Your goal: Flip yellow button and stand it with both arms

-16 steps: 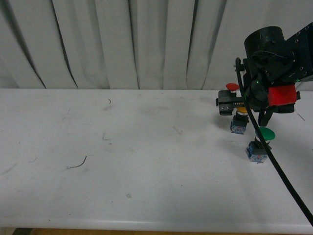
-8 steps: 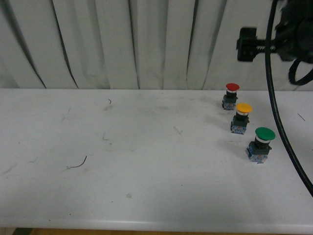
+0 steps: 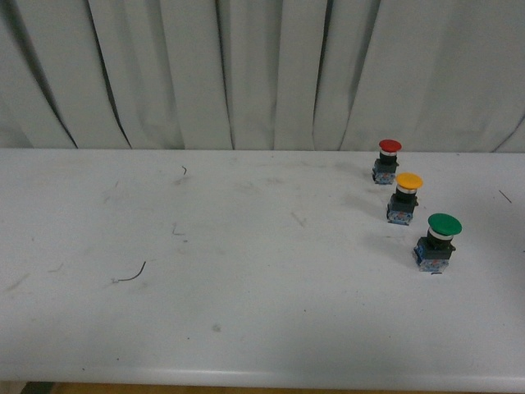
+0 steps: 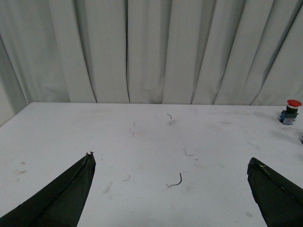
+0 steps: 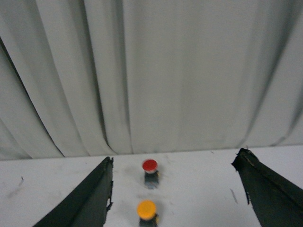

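Observation:
The yellow button (image 3: 405, 198) stands upright on the white table (image 3: 246, 271) at the right, cap up, between a red-capped button (image 3: 385, 159) and a larger green-capped one (image 3: 436, 241). No arm shows in the front view. In the right wrist view the yellow button (image 5: 147, 211) sits low between the fingers, with the red one (image 5: 150, 170) behind it. My right gripper (image 5: 173, 161) is open and empty, raised well above and back from them. My left gripper (image 4: 170, 161) is open and empty over the table's left part, far from the yellow button.
A pleated white curtain (image 3: 246, 74) hangs behind the table. A small dark curled thread (image 3: 131, 275) lies on the table at the left; it also shows in the left wrist view (image 4: 176, 181). The red button (image 4: 289, 111) shows at that view's edge.
My right arm, which stood over the yellow button a second ago, has lifted up and away out of the front view. The yellow button stays upright where it was.

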Robot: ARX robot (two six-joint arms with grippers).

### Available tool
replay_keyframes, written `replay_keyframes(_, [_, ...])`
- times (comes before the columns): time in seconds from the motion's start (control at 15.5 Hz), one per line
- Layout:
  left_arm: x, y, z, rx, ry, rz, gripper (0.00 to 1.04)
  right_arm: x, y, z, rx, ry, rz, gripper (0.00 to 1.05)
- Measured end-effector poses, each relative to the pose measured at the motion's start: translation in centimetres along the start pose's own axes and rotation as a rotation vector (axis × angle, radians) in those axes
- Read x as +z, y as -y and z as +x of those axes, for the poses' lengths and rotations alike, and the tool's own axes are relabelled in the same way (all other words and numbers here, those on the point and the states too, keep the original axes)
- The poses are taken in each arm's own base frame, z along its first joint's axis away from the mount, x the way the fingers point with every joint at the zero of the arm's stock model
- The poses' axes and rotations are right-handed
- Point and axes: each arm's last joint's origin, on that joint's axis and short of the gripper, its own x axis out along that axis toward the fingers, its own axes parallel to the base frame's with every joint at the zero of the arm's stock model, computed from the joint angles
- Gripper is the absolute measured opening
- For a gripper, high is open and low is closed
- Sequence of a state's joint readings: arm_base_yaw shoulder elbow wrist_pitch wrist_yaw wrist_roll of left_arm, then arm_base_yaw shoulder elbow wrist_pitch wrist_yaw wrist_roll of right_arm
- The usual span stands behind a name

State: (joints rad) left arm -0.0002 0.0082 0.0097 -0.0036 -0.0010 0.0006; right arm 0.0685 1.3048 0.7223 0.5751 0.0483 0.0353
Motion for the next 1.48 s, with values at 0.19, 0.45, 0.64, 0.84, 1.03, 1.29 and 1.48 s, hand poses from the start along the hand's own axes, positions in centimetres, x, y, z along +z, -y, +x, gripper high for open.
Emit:
replay_keyframes(0.19, [0.0,0.0,0.0,0.000,0.000,0.000,0.98,-3.7,0.8,-8.8,-0.021,-0.029,-0.022,0.47])
replay_keyframes(0.45, [0.0,0.0,0.0,0.000,0.000,0.000,0.98,-6.4,1.8,-12.2,-0.022,0.002,-0.030,0.02])
replay_keyframes(0.64, [0.0,0.0,0.0,0.000,0.000,0.000,0.98,-7.7,1.8,-13.6,-0.021,0.010,-0.031,0.02])
replay_keyframes(0.84, [0.0,0.0,0.0,0.000,0.000,0.000,0.98,-8.7,1.8,-14.7,-0.021,0.005,-0.032,0.02])
replay_keyframes(1.03, [0.0,0.0,0.0,0.000,0.000,0.000,0.98,-9.4,1.8,-15.6,-0.021,0.004,-0.032,0.02])
replay_keyframes(1.29, [0.0,0.0,0.0,0.000,0.000,0.000,0.98,-10.4,1.8,-16.4,-0.021,0.008,-0.032,0.02])
replay_keyframes(1.48, [0.0,0.0,0.0,0.000,0.000,0.000,0.98,-10.3,1.8,-16.9,-0.021,0.023,-0.032,0.02])
